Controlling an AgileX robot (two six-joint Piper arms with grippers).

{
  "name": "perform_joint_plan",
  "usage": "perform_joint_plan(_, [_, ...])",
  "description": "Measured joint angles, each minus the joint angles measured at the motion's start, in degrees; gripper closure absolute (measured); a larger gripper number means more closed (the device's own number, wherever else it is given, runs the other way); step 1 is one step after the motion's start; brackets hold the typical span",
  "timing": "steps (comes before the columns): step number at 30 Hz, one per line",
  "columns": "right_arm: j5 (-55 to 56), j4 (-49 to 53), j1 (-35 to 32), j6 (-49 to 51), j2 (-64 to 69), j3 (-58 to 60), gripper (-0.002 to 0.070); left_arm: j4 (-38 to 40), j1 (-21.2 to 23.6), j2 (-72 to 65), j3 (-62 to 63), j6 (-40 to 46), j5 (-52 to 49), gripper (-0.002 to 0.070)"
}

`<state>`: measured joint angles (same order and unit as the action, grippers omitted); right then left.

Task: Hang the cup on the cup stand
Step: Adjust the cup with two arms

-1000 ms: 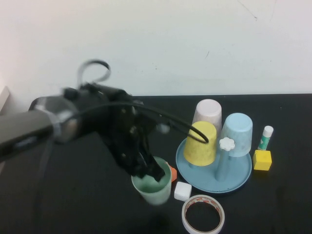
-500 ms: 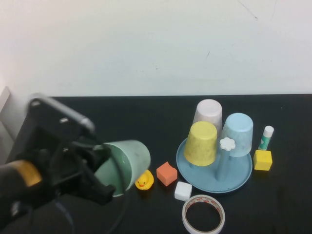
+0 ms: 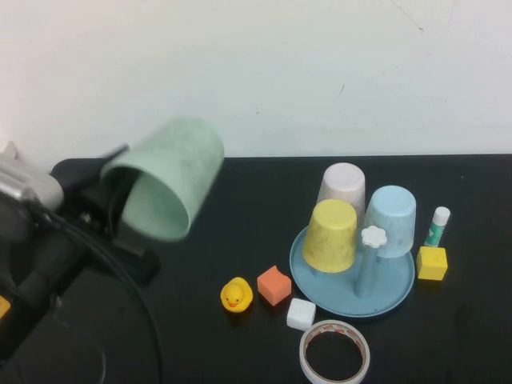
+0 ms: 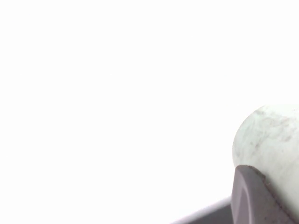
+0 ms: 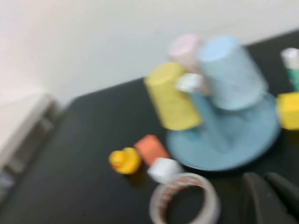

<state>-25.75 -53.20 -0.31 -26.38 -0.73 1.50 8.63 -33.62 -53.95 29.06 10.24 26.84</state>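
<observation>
The pale mint-green cup (image 3: 168, 176) hangs in the air at the left of the high view, tipped on its side with its mouth facing down and toward the camera. My left gripper (image 3: 120, 204) is shut on its rim; the left wrist view shows one dark finger (image 4: 252, 196) pressed against the cup (image 4: 275, 135). The light-blue cup stand (image 3: 392, 292) sits at the right and carries upturned yellow, pink and light-blue cups, plus a white flower cap (image 3: 373, 236) on one peg. My right gripper (image 5: 273, 198) is shut and empty, held well above the table, out of the high view.
A yellow duck (image 3: 236, 295), an orange block (image 3: 274, 285) and a white cube (image 3: 300, 314) lie left of the stand. A tape roll (image 3: 334, 352) sits in front of it. A yellow cube (image 3: 430, 262) and a glue stick (image 3: 436, 226) stand to its right.
My left arm lifted the cup off the table beside the stand and swung it up and to the left. The duck and orange block came into view.
</observation>
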Motion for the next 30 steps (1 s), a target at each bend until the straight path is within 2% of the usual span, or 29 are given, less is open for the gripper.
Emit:
perform_joint_plan(6, [-3.9, -18.3, 0.0, -17.7, 0.9, -0.9, 0.0678, -0.5, 0.0, -4.4, 0.0, -1.6, 10.1, 0.0669])
perform_joint_plan(9, [-7.6, -22.9, 0.0, -23.1, 6.5, -4.8, 0.0669, -0.5, 0.0, -7.2, 0.0, -4.0, 12.1, 0.0669])
perform_joint_plan(11, [-11.1, -25.9, 0.0, -27.2, 12.4, -7.9, 0.0638, -0.9, 0.0, -8.7, 0.0, -5.8, 13.6, 0.0669])
perform_joint_plan(14, [-17.0, -33.2, 0.0, -33.5, 22.0, -12.7, 0.0534, -1.3, 0.0, -10.4, 0.0, -7.2, 15.9, 0.0669])
perform_joint_plan(16, [-22.3, -38.9, 0.0, -37.9, 29.1, -15.2, 0.0409, -2.0, 0.0, -10.9, 0.0, -7.5, 16.4, 0.0669])
perform_joint_plan(19, [-30.3, -41.9, 0.0, -40.3, 39.5, -18.6, 0.0218, -3.6, 0.0, -11.3, 0.0, -7.6, 17.0, 0.0669])
perform_joint_plan(21, [-35.6, -42.2, 0.0, -39.8, 47.1, -21.0, 0.0128, -4.8, 0.0, -11.3, 0.0, -7.6, 17.6, 0.0669])
perform_joint_plan(24, [-40.5, -42.3, 0.0, -36.4, 56.9, -25.8, 0.0065, -7.3, 0.0, -11.3, 0.0, -7.8, 18.6, 0.0669])
perform_joint_plan(30, [-39.6, -42.7, 3.7, -25.1, 69.8, -36.6, 0.0045, -11.1, 0.0, -11.3, 0.0, -7.8, 19.6, 0.0669])
